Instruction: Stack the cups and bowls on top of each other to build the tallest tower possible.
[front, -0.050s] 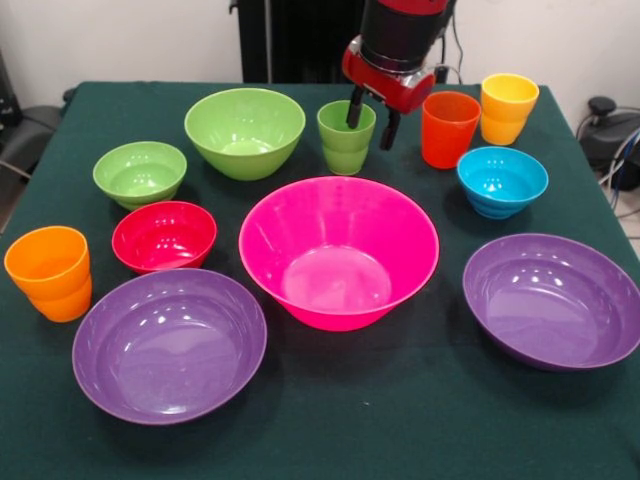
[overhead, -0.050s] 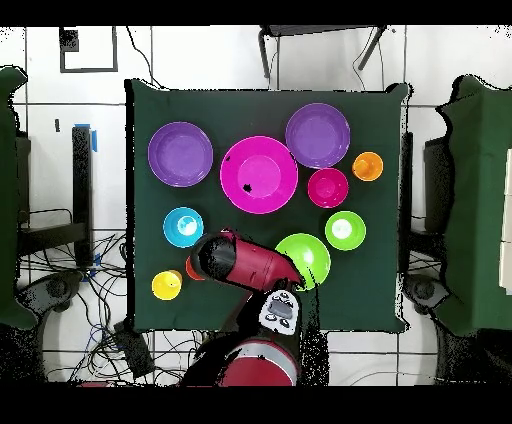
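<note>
Cups and bowls all separate on the green counter, nothing stacked, no tower. Hot-pink bowl upright at centre. 2 purple bowls flank it on the near side: one near-left, one right, both apart from the pink one. Red bowl just left of pink, small light-green bowl behind it, medium light-green bowl further back toward centre. Blue bowl back right.

Green cup upright behind the pink bowl. Pincer hangs over it, released: 1 finger dips inside the cup mouth, the other sits outside the rim on the cup's right. Cannot tell whether either finger touches the wall. Red-orange cup just right of the pincer, yellow-orange cup beside it further right, both upright. Orange cup alone at the left edge, near the left purple bowl.

Overhead: arm covers the green cup and part of the medium light-green bowl; pink bowl central between the 2 purple ones.
</note>
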